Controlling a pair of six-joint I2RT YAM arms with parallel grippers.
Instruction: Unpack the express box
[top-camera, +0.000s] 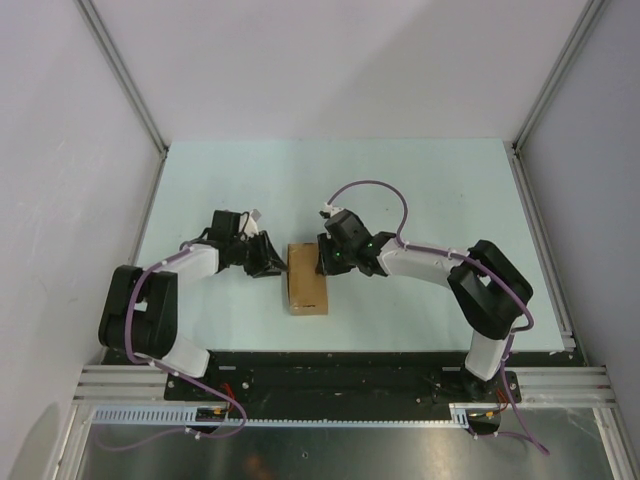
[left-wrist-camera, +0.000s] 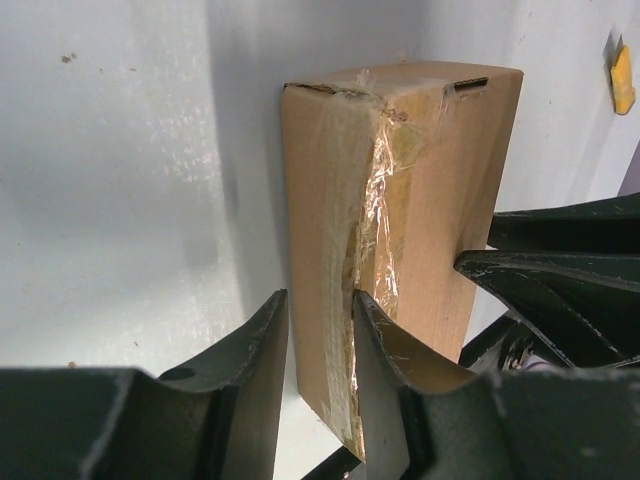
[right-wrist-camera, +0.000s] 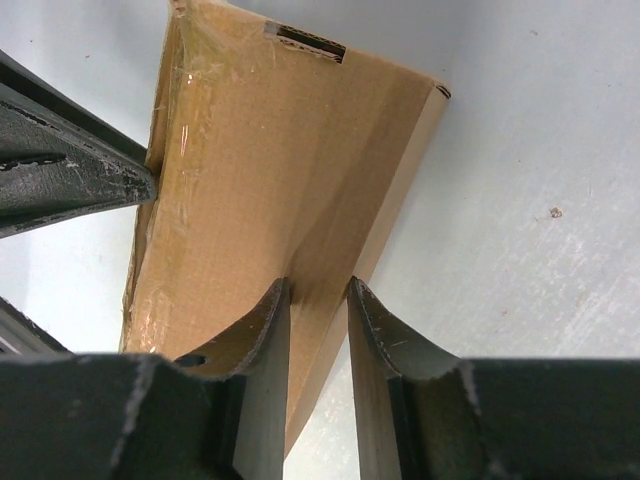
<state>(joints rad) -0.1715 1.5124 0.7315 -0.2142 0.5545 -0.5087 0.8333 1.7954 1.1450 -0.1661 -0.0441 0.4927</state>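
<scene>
Express box (top-camera: 307, 282) is laid flat and closed at the table (top-camera: 430, 190) centre, toward the near edge, with clear tape (left-wrist-camera: 375, 200) along its left edge. The left gripper is beside that edge, the right edge is straddled by the right gripper (top-camera: 322, 260). Both are narrowly parted. Whether either is clamped cannot be told.

Pale table (top-camera: 200, 200); express box (top-camera: 306, 280) flat on it.
</scene>
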